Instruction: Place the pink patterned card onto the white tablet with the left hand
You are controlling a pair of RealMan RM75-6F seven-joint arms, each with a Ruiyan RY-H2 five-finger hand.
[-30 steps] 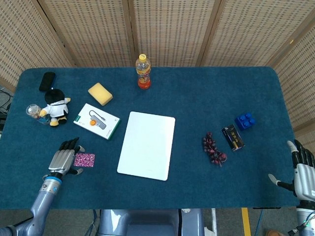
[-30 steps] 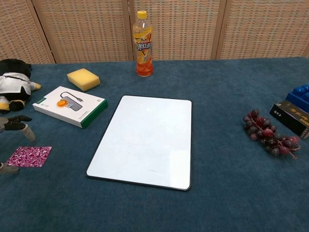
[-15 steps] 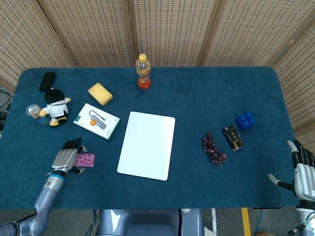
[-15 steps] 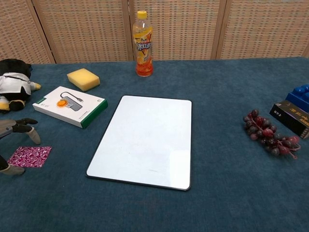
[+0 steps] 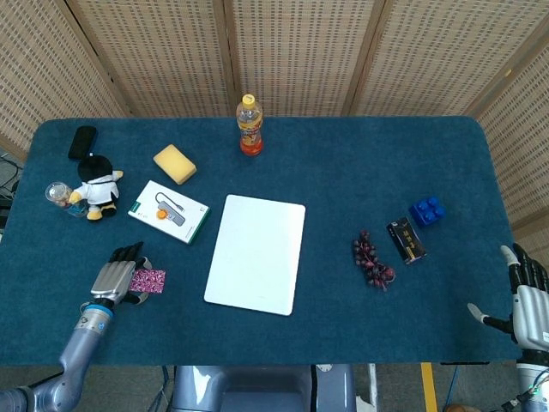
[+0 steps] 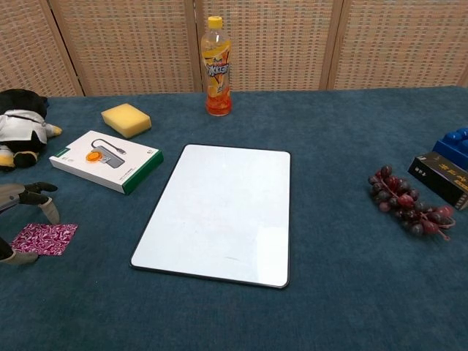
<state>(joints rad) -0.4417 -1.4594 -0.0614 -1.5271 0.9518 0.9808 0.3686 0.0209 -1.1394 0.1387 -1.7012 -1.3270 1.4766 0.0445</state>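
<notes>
The pink patterned card [image 6: 44,238] lies flat on the blue bench [image 5: 343,172] near my front left corner, well apart from the white tablet [image 5: 256,253] to its right. Over the last second my left hand [image 5: 114,276] has crept in from the left: it stood beside the card, and now its fingers [image 6: 50,210] come down just beyond the card's far edge while the thumb sits low at the card's front corner in the chest view. The fingers are spread and I judge nothing is pinched yet, since the card is still flat on the cloth. That puts me at the start of the grasp, with the lift and the carry to the tablet all still to do; a thin card on carpet-like cloth will likely need a fingertip worked under an edge. My right hand [image 5: 527,302] hovers at the far right rim of the bench, fingers apart and holding nothing, unchanged. As for containers, the orange drink bottle [image 5: 250,126] stands upright and capped at the back, with liquid inside; the white and green box [image 5: 169,211] behind the card is closed, so I cannot tell its contents, and the same goes for the small dark box [image 5: 405,239] beside the grapes [image 5: 371,261].
</notes>
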